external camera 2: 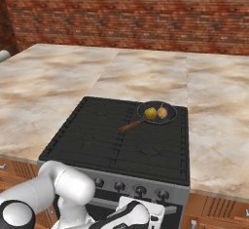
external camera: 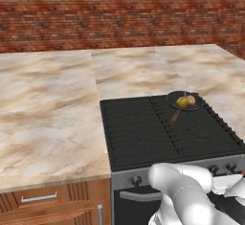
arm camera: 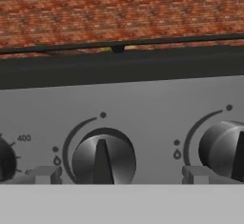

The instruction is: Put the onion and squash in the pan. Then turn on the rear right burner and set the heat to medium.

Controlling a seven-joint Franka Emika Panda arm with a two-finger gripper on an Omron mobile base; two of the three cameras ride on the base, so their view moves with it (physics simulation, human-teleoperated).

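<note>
The onion [external camera 2: 163,111] and the squash [external camera 2: 151,113] lie side by side in the pan [external camera 2: 156,112] on the rear right burner [external camera 2: 158,121], handle pointing near-left. The hand [arm camera: 121,174] hangs released, fingers spread wide, close before the stove's front panel, facing a dark knob [arm camera: 103,157].

"400" beside a dial [arm camera: 5,161] on the stove's control panel [arm camera: 143,108]; small flame marks by knobs [arm camera: 102,157].

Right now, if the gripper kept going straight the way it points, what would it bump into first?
Probably the stove knob in the hand view. The open gripper straddles that knob, so it would likely meet it, or the grey control panel just behind; depth is hard to judge.
</note>
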